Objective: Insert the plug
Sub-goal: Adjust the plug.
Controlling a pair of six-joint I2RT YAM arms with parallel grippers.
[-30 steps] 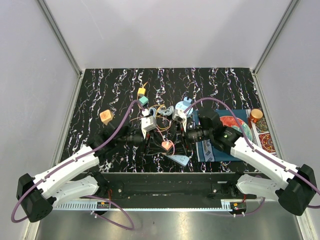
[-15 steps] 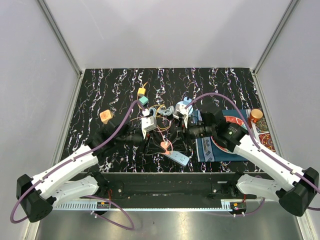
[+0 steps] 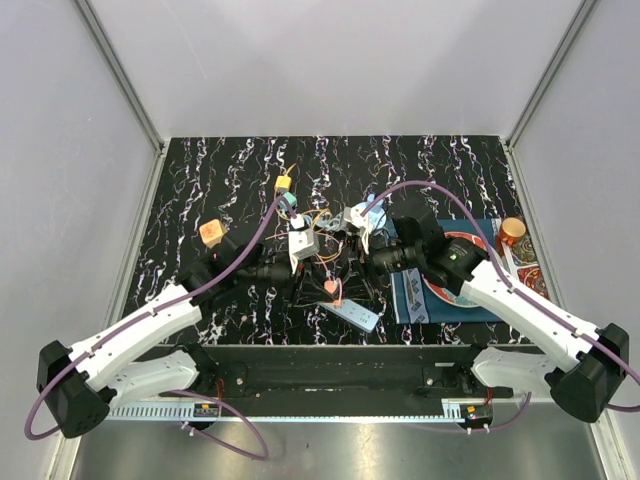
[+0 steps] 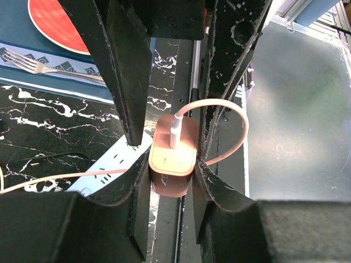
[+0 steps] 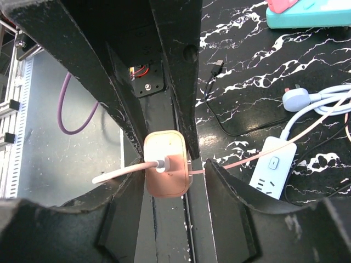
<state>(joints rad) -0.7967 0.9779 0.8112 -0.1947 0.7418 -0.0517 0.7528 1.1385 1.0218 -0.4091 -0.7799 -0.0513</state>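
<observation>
A pink plug [image 3: 331, 289] with a pink cable hangs between my two grippers, high above a white power strip [image 3: 352, 315] near the table's front edge. My left gripper [image 3: 305, 280] is shut on the plug [image 4: 173, 156], with both pads pressing its sides. My right gripper [image 3: 352, 268] faces it from the other side and is open. In the right wrist view the plug [image 5: 164, 170] rests against one finger [image 5: 123, 203], with a gap to the other. The strip also shows in the left wrist view [image 4: 107, 172] and the right wrist view [image 5: 272, 167].
Tangled cables and white adapters [image 3: 300, 243] lie behind the grippers. Small yellow [image 3: 284, 184], teal [image 3: 288, 201] and orange [image 3: 211, 232] cubes are to the left. A blue placemat [image 3: 410, 295] with a red plate [image 3: 462, 252] and an orange jar [image 3: 512, 230] are to the right.
The right arm's wrist has swung back and left, closer to the plug. The plug has stayed almost in place between the grippers.
</observation>
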